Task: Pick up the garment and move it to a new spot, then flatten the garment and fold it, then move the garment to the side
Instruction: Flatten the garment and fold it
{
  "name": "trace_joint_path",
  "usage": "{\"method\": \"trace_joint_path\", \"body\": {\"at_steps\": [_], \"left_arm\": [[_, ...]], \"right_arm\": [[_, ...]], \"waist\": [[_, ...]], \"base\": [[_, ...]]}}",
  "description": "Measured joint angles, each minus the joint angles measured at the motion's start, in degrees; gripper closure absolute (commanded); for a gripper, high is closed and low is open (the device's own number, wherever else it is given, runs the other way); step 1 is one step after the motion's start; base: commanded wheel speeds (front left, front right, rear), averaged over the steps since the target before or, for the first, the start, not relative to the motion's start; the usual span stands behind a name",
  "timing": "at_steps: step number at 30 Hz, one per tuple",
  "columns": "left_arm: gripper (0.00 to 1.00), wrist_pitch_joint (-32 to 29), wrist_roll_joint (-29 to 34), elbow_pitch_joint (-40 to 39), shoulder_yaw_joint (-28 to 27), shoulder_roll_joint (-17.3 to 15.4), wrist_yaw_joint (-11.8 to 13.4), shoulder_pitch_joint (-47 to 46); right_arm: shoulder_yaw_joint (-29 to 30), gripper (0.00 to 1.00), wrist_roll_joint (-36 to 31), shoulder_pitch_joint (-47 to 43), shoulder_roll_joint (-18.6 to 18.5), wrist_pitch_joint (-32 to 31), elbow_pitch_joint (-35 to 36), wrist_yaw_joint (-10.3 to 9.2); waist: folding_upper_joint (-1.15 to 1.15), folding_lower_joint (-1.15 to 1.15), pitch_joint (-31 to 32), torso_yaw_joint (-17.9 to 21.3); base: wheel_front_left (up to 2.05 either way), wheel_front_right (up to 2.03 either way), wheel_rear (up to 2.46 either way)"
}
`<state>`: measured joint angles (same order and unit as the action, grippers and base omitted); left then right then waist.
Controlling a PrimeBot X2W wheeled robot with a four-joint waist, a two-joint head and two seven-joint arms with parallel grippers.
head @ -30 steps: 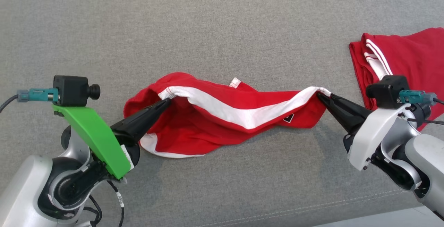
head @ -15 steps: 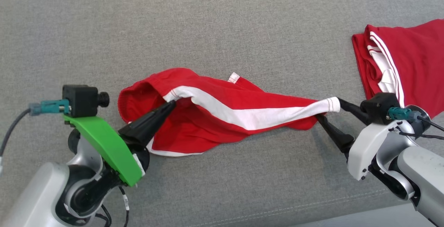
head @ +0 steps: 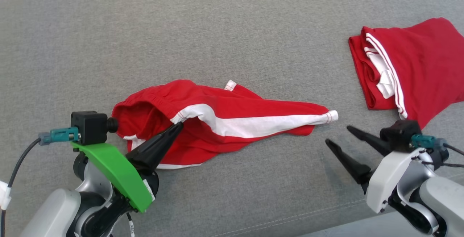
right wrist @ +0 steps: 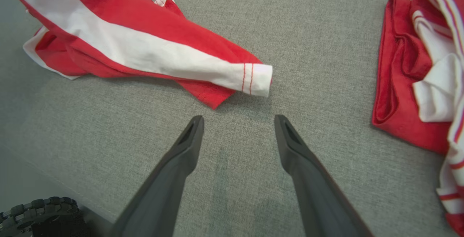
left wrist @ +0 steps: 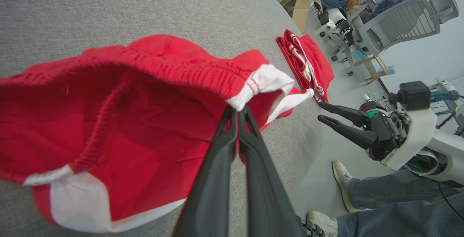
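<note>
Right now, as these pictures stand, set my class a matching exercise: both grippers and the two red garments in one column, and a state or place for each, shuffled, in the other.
Column one
1. left gripper
2. right gripper
3. red shorts
4. second red garment

Column two
A. jaws apart, holding nothing
B. folded, at the robot's right on the grey surface
C. shut on a waistband
D. stretched along the middle, one end pinched

Pairs: 1-C, 2-A, 3-D, 4-B
</note>
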<state>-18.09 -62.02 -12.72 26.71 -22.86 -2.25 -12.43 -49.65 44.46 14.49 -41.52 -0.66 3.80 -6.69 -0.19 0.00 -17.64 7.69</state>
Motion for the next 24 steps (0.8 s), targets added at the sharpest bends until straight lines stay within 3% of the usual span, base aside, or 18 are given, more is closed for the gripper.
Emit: {"method": "trace_joint_path", "body": {"at_steps": [10,14,15,19,21,24], "left_arm": [[1.00,0.0,0.5,-0.8,1.3,0.2,0.3,1.3],[1.00,0.0,1.0,-0.7,1.3,0.2,0.3,1.3],[1.00,0.0,1.0,-0.7,1.3,0.2,0.3,1.3],[1.00,0.1,1.1,-0.7,1.1,0.2,0.3,1.3],[1.00,0.1,1.2,-0.7,1.1,0.2,0.3,1.3],[1.00,0.1,1.3,-0.7,1.1,0.2,0.3,1.3]], "right_arm": [[3.3,0.00,-1.6,2.0,0.8,2.2,-0.7,-0.41],[3.5,0.10,-1.6,2.0,2.0,2.4,-1.9,-0.42],[3.5,0.20,-1.6,2.0,2.2,2.4,-2.1,-0.42],[3.1,0.35,-1.6,2.1,3.4,2.4,-2.9,-0.42],[2.9,0.49,-1.6,2.5,4.2,2.4,-3.2,-0.42],[2.8,0.51,-1.6,2.8,4.4,2.4,-4.1,-0.42]], "waist": [[0.00,0.00,-0.4,2.0],[0.00,0.00,-0.6,1.0],[0.00,0.00,-0.7,0.8],[0.00,0.00,-0.9,0.1],[0.00,0.00,-1.0,-0.1],[0.00,0.00,-1.1,-0.5]], "base": [[0.00,0.00,0.00],[0.00,0.00,0.00],[0.00,0.00,0.00],[0.00,0.00,0.00],[0.00,0.00,0.00],[0.00,0.00,0.00]]}}
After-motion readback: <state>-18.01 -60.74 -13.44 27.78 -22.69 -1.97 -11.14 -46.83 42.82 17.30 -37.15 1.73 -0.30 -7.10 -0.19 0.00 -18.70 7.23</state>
